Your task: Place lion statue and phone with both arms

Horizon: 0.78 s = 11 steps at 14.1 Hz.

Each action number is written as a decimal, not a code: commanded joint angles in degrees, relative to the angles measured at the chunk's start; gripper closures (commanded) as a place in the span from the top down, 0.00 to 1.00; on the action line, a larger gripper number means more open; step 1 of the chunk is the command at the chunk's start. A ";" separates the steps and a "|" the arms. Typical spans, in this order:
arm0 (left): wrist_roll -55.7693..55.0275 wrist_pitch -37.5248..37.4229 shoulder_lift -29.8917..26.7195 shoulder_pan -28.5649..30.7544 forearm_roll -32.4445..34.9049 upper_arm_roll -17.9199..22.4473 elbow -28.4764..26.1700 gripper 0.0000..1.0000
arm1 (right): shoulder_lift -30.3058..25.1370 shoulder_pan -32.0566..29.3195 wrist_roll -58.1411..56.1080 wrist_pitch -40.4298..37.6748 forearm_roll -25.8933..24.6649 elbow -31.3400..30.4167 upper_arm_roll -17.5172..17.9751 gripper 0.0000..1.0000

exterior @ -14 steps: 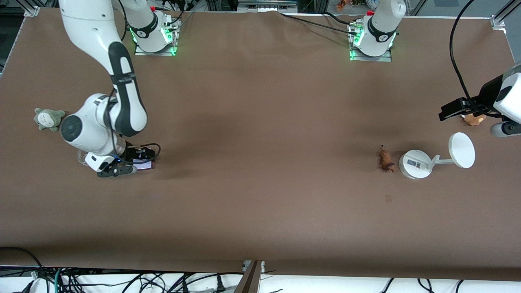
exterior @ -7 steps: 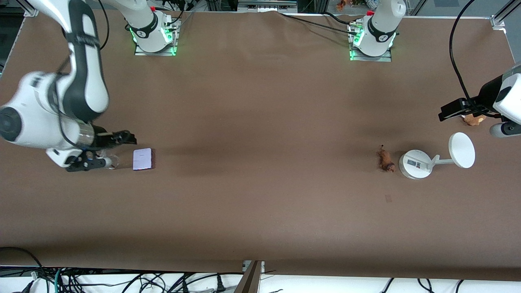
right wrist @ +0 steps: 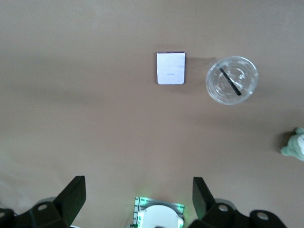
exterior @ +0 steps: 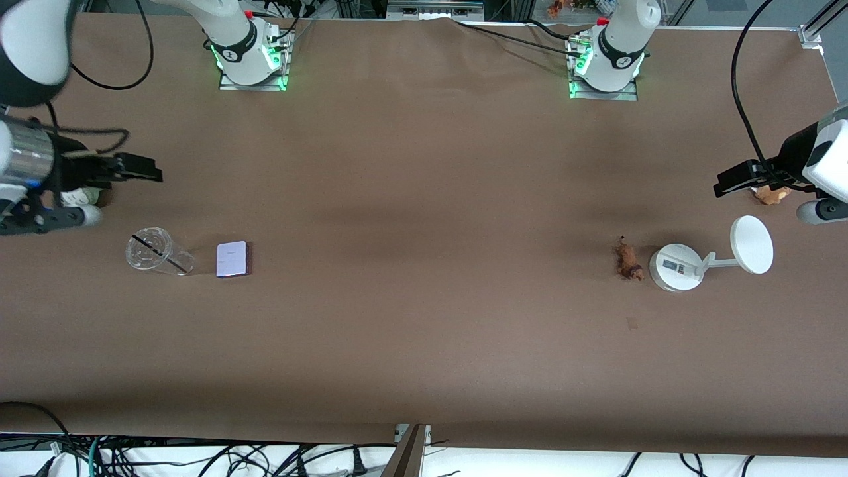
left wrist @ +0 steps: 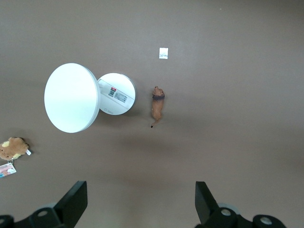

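Two grippers raised, left gripper [left wrist: 137,202] open, right gripper [right wrist: 137,199] open

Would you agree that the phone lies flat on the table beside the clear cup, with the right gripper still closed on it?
Not quite: the right gripper is open and holds nothing, up over the table's right-arm end. The phone does lie flat on the table beside the clear cup, as the front view and right wrist view show.

Brown bench [exterior: 424,199] with scattered small items

On it: phone [exterior: 232,259] beside a clear plastic cup [exterior: 154,252]; lion statue [exterior: 628,260] just beside a white stand [exterior: 689,262]; brown plush [exterior: 772,194]; grey-green plush [right wrist: 295,145].
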 commanded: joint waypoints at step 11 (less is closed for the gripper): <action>0.38 -1.42 0.86 -0.17 -1.26 0.07 1.96 1.00 | 1.71 0.52 -0.03 -2.66 -0.61 3.39 -0.68 0.99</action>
